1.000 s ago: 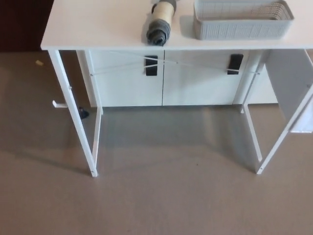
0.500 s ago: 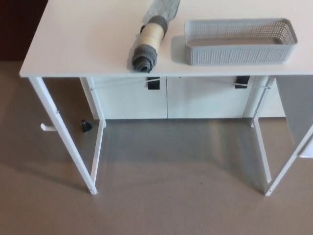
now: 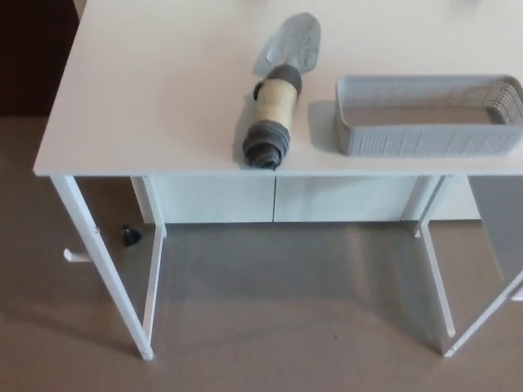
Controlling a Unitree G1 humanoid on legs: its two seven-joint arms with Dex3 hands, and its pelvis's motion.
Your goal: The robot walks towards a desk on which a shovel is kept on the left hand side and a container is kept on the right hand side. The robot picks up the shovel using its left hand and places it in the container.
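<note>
I am at the approach step, neither hand in view; next, my left must reach the grey-bladed, tan-handled shovel (image 3: 276, 106) beside the grey slatted plastic container (image 3: 426, 126).

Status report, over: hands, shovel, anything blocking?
Both hands out of view. Shovel lies untouched on desk, handle toward the near edge, left of empty container. Nothing between them.

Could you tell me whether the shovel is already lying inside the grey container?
No, the shovel lies on the white desk to the left of the container, which looks empty.
</note>
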